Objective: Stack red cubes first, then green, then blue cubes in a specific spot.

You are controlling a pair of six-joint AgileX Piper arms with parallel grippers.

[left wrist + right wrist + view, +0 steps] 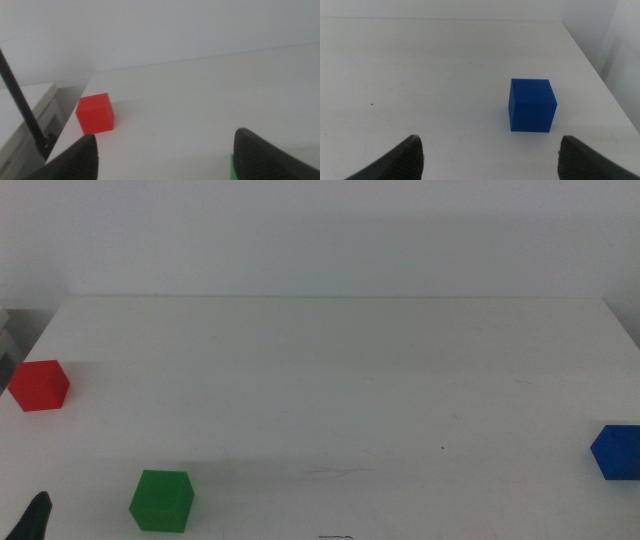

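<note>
On the white table (pixel 330 380), three cubes are seen well apart, none stacked. The red cube (pixel 39 385) is set at the far left edge, standing flat on the table. Nearer the camera and a little to the right, the green cube (pixel 161 500) is placed close to the front edge. The left tool (pixel 162 152) is held well above the front left corner; only a dark jaw tip is shown at the bottom left of the middle view, just beside the green cube. In the left wrist view its jaws are spread wide with nothing between them, the red cube (pixel 95 113) is seen ahead of them, and a sliver of green (pixel 233 167) is seen beside one jaw. The middle of the table is bare white. The blue cube (pixel 617 451) is set at the far right edge. The right tool (pixel 490 155) is out of the middle view; in the right wrist view its jaws are spread wide and hold nothing, with the blue cube (pixel 532 104) resting ahead of them, untouched.
</note>
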